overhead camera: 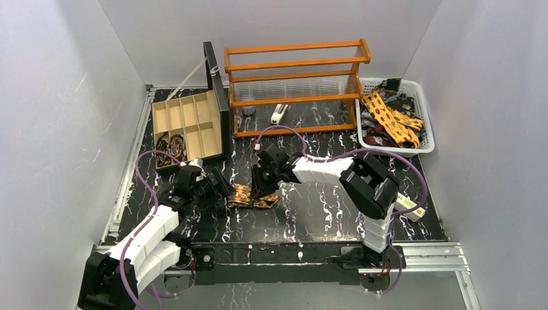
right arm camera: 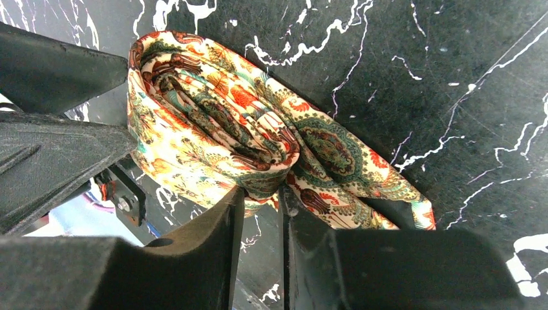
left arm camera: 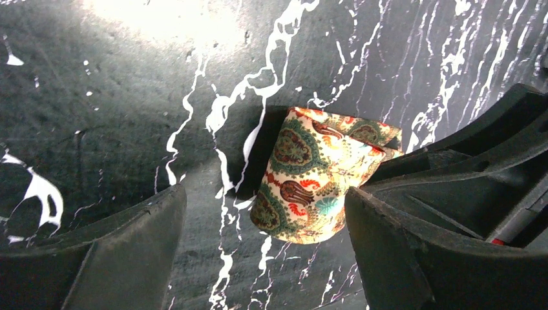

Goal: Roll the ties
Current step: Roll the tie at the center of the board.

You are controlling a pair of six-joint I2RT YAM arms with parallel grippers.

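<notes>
Tie (overhead camera: 253,196): half-rolled, near the table's (overhead camera: 323,213) middle, between the grippers.
Left gripper (left arm camera: 263,200): spread wide, tie beside 1 finger.
Right gripper (right arm camera: 260,197): pinching the tie's coiled edge.
Wooden box (overhead camera: 187,115): far-left corner; coiled ties (overhead camera: 170,147) at its near-left end.
Basket (overhead camera: 397,152): far-right corner; loose ties (overhead camera: 388,119) heaped inside.

tie (right arm camera: 213,129) – cream w/ red+teal paisley | table (overhead camera: 310,213) – blk, white veins | basket (overhead camera: 426,116) white | rack (overhead camera: 294,48) orange
</notes>
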